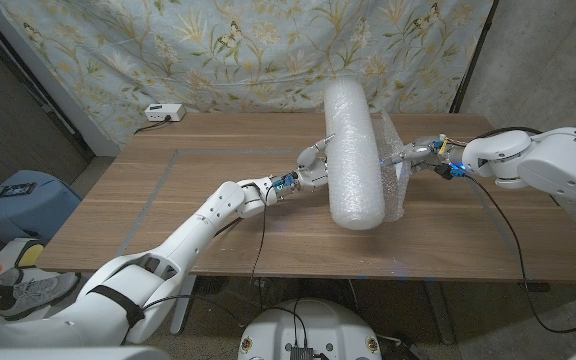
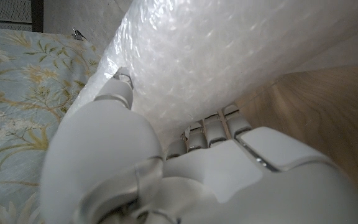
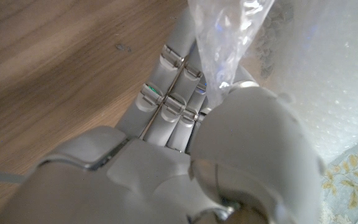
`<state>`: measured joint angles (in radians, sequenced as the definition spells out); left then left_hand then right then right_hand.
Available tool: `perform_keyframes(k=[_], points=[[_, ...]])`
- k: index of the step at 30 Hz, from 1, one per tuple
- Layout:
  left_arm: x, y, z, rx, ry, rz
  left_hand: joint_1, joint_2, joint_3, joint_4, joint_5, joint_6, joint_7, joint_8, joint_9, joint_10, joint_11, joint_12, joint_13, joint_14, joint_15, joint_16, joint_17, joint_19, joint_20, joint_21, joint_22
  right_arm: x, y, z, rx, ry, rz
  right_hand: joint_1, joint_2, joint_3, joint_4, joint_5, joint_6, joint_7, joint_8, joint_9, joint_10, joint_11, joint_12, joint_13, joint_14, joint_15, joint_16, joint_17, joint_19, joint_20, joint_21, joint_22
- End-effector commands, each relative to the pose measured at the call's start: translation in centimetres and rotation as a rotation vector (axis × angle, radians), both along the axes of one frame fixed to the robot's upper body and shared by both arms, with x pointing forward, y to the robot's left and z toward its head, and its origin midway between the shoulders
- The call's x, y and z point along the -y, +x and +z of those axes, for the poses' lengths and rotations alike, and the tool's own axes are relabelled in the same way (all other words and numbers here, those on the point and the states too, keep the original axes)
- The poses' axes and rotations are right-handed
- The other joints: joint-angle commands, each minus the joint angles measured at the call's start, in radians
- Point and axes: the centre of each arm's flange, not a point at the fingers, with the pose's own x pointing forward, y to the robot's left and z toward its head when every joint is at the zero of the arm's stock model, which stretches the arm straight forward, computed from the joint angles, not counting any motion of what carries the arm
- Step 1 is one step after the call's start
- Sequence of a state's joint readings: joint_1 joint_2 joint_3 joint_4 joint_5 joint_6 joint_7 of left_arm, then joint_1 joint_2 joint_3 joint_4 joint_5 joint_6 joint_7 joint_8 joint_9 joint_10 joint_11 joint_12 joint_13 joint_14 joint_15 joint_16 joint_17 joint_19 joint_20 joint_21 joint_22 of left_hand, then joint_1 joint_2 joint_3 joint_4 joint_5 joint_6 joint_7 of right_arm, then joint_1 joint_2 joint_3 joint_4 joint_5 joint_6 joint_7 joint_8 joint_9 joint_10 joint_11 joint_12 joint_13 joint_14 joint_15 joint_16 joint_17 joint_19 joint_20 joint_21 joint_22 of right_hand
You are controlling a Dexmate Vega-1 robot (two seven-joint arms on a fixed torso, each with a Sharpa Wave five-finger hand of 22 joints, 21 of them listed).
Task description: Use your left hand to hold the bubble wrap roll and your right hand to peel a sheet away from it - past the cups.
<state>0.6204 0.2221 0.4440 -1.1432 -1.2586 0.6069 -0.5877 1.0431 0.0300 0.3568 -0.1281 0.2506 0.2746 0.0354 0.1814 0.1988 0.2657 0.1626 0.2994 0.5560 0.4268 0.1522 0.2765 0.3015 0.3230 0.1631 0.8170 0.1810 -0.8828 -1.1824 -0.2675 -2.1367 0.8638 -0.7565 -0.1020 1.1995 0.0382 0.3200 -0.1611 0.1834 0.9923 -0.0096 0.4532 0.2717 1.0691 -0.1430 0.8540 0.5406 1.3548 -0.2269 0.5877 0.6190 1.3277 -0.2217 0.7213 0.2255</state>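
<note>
The roll [image 1: 355, 155] is held in the air over the middle of the table [image 1: 168, 190], one end toward the far edge and the other toward the near edge. The left hand [image 1: 311, 168] is on its left side, fingers [image 2: 213, 127] curled against the wrap and thumb up on the curve, so it holds the roll. On the other side, the right hand [image 1: 418, 155] pinches the loose sheet [image 1: 396, 170] between thumb and fingers [image 3: 179, 74]; the sheet is drawn out from the roll in a wide flap. I judge the peel as well under way. The next move calls for the right hand to draw the sheet out rightward while the left braces the roll. I see no cups.
</note>
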Motion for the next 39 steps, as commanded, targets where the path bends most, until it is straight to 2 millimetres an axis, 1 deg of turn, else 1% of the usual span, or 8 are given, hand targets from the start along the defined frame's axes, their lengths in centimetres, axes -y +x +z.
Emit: perform_keyframes(k=[1, 2, 6, 7, 10, 16, 24, 39], points=[[-0.1, -0.3, -0.7, -0.054, -0.055, -0.007, -0.011, 0.003, 0.000, -0.003, 0.000, -0.004, -0.020, 0.008, 0.003, -0.012, -0.002, -0.007, -0.002, -0.004, 0.013, -0.008, -0.002, 0.000, 0.011, -0.006, 0.001, -0.2, -0.2, -0.1, -0.011, -0.015, -0.008, 0.015, 0.003, -0.004, 0.003, -0.006, 0.006, 0.019, 0.007, 0.003, 0.004, 0.001, -0.001, 0.002, 0.010, -0.004, -0.006, 0.004, -0.007, -0.001, 0.011, 0.002], [-0.1, -0.4, -0.8, -0.058, -0.060, -0.007, -0.012, 0.002, -0.001, -0.005, -0.001, -0.008, -0.035, 0.007, 0.002, -0.019, -0.005, -0.011, -0.003, -0.010, 0.018, -0.012, -0.005, 0.000, 0.012, -0.007, 0.001, -0.2, -0.2, -0.1, -0.012, -0.016, -0.008, 0.016, 0.003, -0.004, 0.003, -0.006, 0.006, 0.018, 0.007, 0.003, 0.003, 0.000, -0.001, 0.004, 0.012, -0.004, -0.005, 0.005, -0.007, -0.001, 0.012, 0.002], [0.1, -0.4, -1.2, -0.080, -0.098, -0.015, -0.015, 0.002, 0.000, -0.006, -0.002, -0.021, -0.062, 0.005, 0.002, -0.026, -0.005, -0.016, -0.005, -0.016, 0.027, -0.017, -0.009, 0.000, 0.018, -0.009, 0.001, -0.3, -0.1, -0.2, -0.020, -0.021, -0.009, 0.018, 0.004, -0.005, 0.003, -0.006, 0.004, 0.019, 0.006, 0.004, 0.004, 0.001, 0.000, 0.008, 0.013, -0.004, -0.007, 0.007, -0.008, -0.001, 0.016, 0.001], [0.2, -0.5, -1.3, -0.089, -0.107, -0.018, -0.017, 0.002, -0.001, -0.006, -0.002, -0.024, -0.078, 0.005, 0.002, -0.027, -0.003, -0.017, -0.005, -0.018, 0.030, -0.019, -0.011, -0.002, 0.019, -0.011, 0.001, -0.4, -0.1, -0.3, -0.023, -0.021, -0.009, 0.019, 0.004, -0.005, 0.003, -0.006, 0.004, 0.020, 0.007, 0.004, 0.004, 0.003, 0.001, 0.009, 0.013, -0.004, -0.008, 0.008, -0.009, -0.001, 0.017, 0.001], [0.3, -0.5, -1.6, -0.104, -0.125, -0.015, -0.020, 0.002, -0.001, -0.006, -0.003, -0.024, -0.090, 0.007, 0.002, -0.031, -0.003, -0.020, -0.006, -0.020, 0.034, -0.021, -0.014, 0.000, 0.022, -0.012, 0.001, -0.4, -0.1, -0.3, -0.029, -0.029, -0.014, 0.021, 0.004, -0.007, 0.002, -0.006, 0.004, 0.021, 0.006, 0.005, 0.004, 0.002, -0.002, 0.009, 0.015, -0.004, -0.009, 0.011, -0.010, -0.001, 0.021, 0.001], [0.5, -0.5, -2.1, -0.137, -0.172, -0.016, -0.023, 0.005, 0.000, -0.006, -0.004, -0.023, -0.093, 0.009, 0.002, -0.030, -0.001, -0.021, -0.007, -0.017, 0.033, -0.022, -0.017, 0.002, 0.025, -0.013, 0.000, -0.6, 0.1, -0.3, -0.039, -0.043, -0.017, 0.024, 0.005, -0.008, 0.002, -0.006, 0.002, 0.021, 0.005, 0.005, 0.002, 0.003, -0.003, 0.012, 0.016, -0.004, -0.012, 0.014, -0.012, -0.001, 0.028, 0.000], [0.9, -0.4, -2.7, -0.184, -0.233, -0.013, -0.025, 0.007, 0.001, -0.007, -0.005, -0.015, -0.084, 0.014, 0.001, -0.025, -0.004, -0.021, -0.008, -0.014, 0.028, -0.024, -0.023, 0.006, 0.018, -0.015, 0.000, -0.6, 0.4, -0.2, -0.050, -0.055, -0.024, 0.028, 0.007, -0.011, 0.003, -0.006, 0.001, 0.021, 0.004, 0.006, 0.003, 0.002, -0.006, 0.014, 0.018, -0.004, -0.015, 0.019, -0.015, -0.001, 0.037, -0.001], [1.2, 0.2, -2.9, -0.180, -0.261, -0.023, -0.030, 0.009, 0.002, -0.009, -0.006, -0.015, -0.095, 0.016, 0.001, -0.026, -0.010, -0.023, -0.009, -0.021, 0.026, -0.030, -0.030, 0.002, 0.018, -0.021, 0.000, -0.6, 0.9, -0.3, -0.053, -0.057, -0.038, 0.032, 0.010, -0.017, 0.004, -0.007, 0.000, 0.021, 0.003, 0.011, 0.003, 0.006, -0.009, 0.021, 0.019, -0.004, -0.024, 0.027, -0.022, -0.001, 0.055, -0.003]])
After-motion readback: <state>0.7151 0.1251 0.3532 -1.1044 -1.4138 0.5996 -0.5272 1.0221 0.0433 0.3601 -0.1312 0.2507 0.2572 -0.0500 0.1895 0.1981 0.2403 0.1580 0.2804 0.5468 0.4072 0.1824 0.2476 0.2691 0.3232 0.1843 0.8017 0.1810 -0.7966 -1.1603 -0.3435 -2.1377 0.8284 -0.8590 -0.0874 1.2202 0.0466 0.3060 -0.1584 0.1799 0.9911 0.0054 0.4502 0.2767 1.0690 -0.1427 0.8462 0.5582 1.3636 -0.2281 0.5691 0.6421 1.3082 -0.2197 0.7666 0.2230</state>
